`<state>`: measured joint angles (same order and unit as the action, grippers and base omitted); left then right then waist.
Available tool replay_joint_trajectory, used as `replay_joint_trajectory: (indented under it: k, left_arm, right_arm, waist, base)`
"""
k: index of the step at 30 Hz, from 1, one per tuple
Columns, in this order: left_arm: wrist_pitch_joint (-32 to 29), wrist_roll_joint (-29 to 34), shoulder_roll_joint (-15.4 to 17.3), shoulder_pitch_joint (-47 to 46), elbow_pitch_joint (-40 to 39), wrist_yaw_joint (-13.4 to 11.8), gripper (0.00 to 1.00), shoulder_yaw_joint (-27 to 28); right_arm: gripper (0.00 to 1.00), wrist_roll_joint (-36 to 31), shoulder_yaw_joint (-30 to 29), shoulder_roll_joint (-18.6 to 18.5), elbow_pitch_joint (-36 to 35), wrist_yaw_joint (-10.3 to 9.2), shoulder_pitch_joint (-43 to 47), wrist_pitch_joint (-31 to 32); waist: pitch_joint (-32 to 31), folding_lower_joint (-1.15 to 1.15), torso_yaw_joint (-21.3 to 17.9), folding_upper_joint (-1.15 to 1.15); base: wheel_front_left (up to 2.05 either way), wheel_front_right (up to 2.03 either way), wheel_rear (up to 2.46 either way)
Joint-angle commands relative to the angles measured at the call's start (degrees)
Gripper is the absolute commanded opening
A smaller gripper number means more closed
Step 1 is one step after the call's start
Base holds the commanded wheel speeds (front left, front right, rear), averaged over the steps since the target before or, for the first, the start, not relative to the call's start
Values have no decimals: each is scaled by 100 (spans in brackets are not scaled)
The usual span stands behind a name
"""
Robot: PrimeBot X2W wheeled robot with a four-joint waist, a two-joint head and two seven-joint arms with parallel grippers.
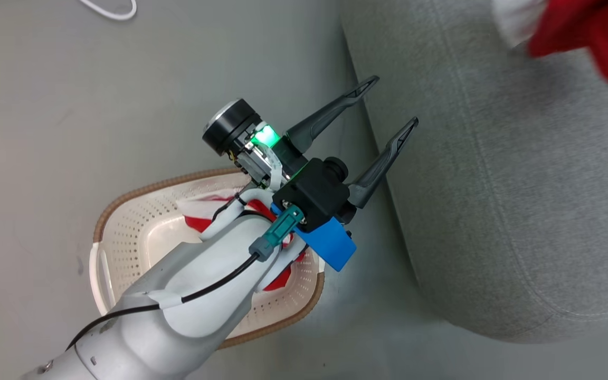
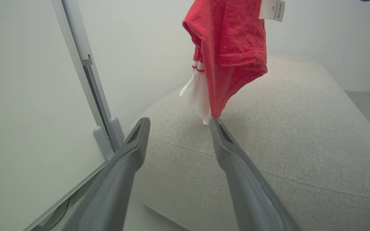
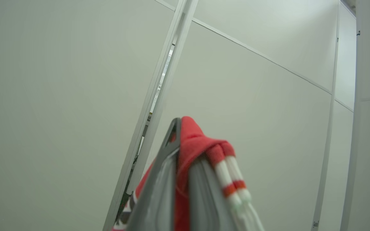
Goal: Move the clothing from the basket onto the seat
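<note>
**Fig., L to R (head view unless noted).**

**(a)** basket: on the floor at lower L, near the seat's corner.

**(b)** basket garment: red/white, crumpled inside the basket and partly hidden by my L forearm. No clear long axis.

**(c)** L gripper: released, jaws wide apart, nothing between them. Wrist sits over the basket's R rim; fingers aim up-R, w/ tips at the seat's edge.

**(d)** seat: grey cushion, R of basket.

**(e)** hung garment: in the air over the seat, clenched in my R gripper.
- Grip: fingers pinch a red fold beside the striped cuff.
- Axis: approx. vertical in L wrist view, bulk and white tag up top, narrow tip pointing down at the cushion.
- Contact: cannot tell whether the tip touches the cushion.

**Handling (judged):** both pieces look light, soft, limp and not fragile. They drape and bunch, so there's no stiff edge to aim for. Best hold is a thick gathered fold or a cuff/hem, pinched deep; a single thin layer may slip. For (b), take the raised hump near the basket's middle, clear of the perforated wall.
</note>
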<state>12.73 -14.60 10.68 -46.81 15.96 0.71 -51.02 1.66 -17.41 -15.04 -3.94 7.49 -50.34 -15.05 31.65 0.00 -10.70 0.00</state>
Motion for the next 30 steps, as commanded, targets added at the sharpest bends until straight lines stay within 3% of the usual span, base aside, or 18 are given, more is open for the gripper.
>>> replay_joint_trajectory:
  k: [1,7,12,30]
  left_arm:
    - [25,31,22,-117,-16,-13,100,-8]
    - [57,64,38,-254,9,-15,100,-6]
    - [90,68,11,-363,23,0,100,-24]
    - [163,13,-24,-445,129,-32,100,-55]
  right_arm:
    - [0,-13,-62,-156,85,1,-247,-18]
    - [0,-43,-326,-597,572,1,-771,-13]
    - [0,-94,-360,-826,1317,1,-638,-13]
    - [0,-111,-746,-82,3357,1,462,-13]
  waist:
    - [207,0,126,0]
    - [474,0,182,0]
    - [620,0,276,0]
    - [674,0,421,0]
  base:
    - [0,0,0]
    - [0,0,0]
    - [0,0,0]
    - [0,0,0]
